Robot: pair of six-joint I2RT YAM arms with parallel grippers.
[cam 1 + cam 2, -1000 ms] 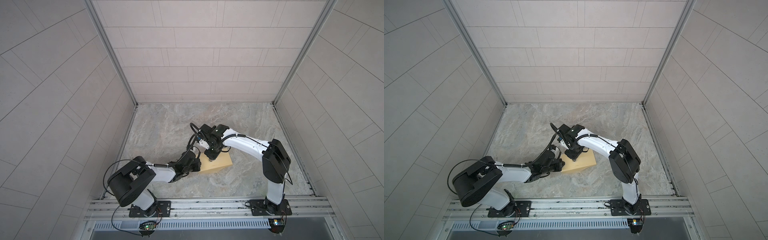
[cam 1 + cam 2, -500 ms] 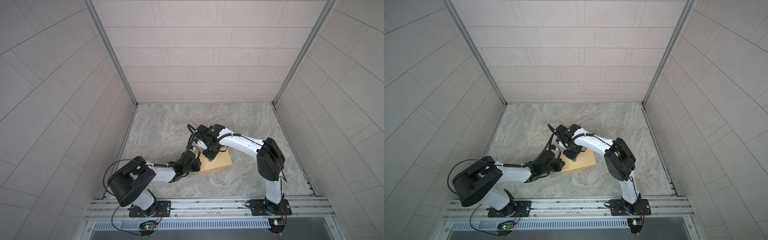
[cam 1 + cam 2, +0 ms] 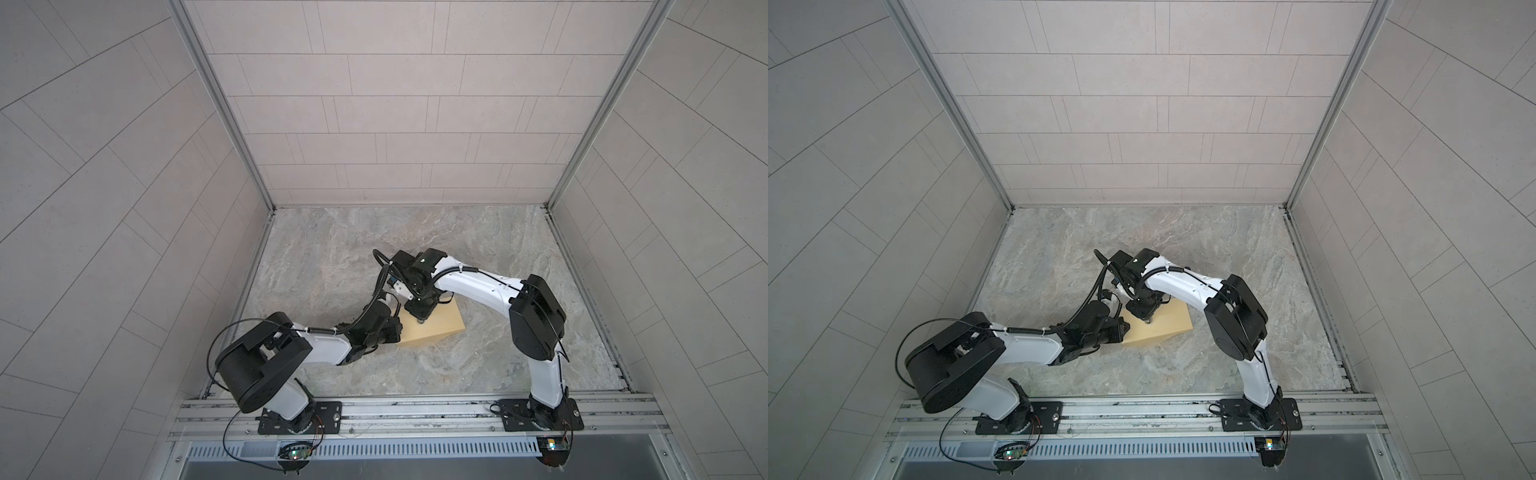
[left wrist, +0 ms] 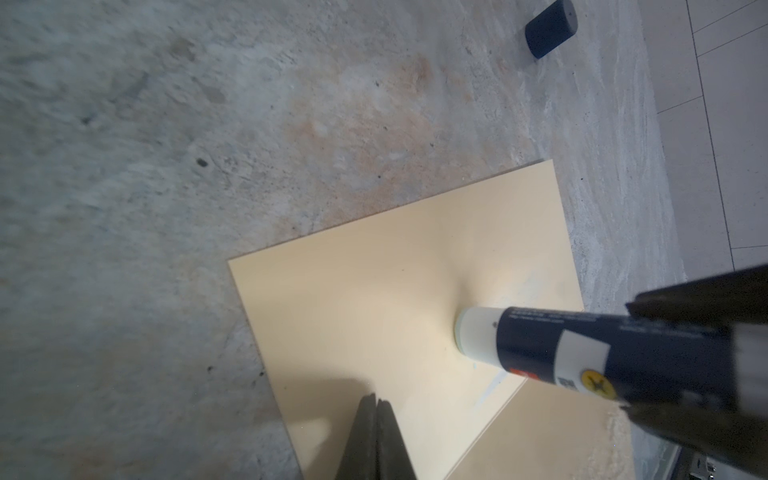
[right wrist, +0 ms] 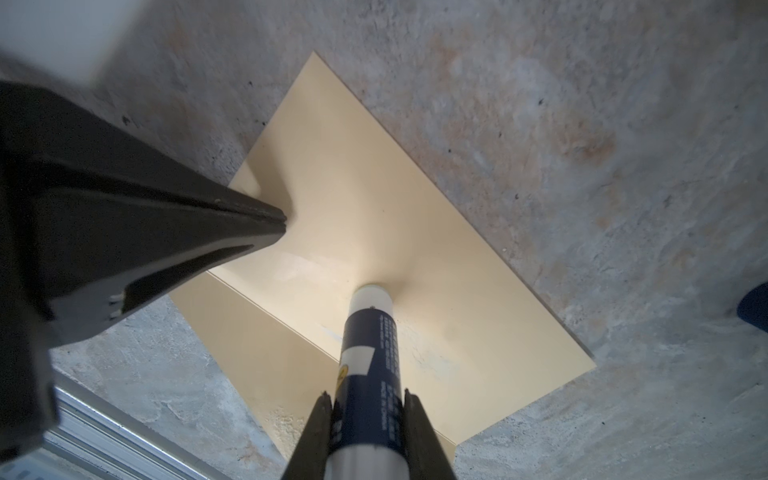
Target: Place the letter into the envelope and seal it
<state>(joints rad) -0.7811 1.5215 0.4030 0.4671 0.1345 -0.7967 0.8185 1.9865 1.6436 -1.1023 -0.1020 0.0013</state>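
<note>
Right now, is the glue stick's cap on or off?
Off. The glue stick shows a bare pale tip on the envelope; a dark cap lies apart on the table.

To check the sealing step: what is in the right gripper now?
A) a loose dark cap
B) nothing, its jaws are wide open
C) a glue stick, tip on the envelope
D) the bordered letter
C: in the right wrist view the right gripper clamps a dark blue glue stick, and its pale tip touches the envelope.
</note>
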